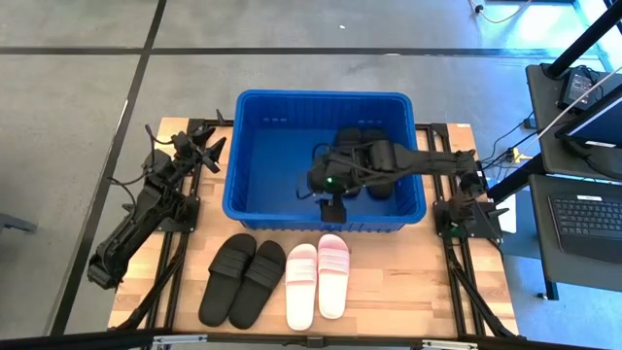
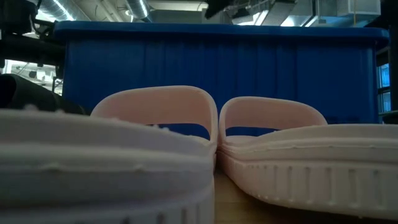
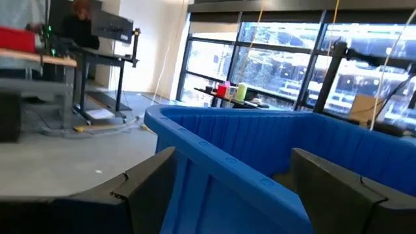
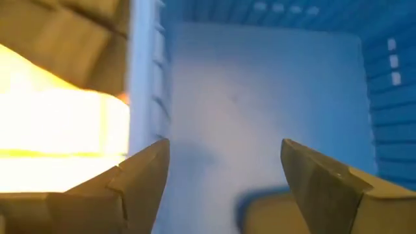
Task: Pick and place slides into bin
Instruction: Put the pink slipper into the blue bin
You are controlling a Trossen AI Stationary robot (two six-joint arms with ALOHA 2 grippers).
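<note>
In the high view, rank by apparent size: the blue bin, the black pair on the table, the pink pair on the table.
1. blue bin, clearly largest.
2. black pair.
3. pink pair, slightly smaller than the black pair, though the margin is narrow.

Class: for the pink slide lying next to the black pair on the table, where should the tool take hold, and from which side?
Grip the wide strap of that pink slide, coming straight down from above. The slide lies flat, sole down, and its arched strap probably leaves room for a finger beneath.
</note>
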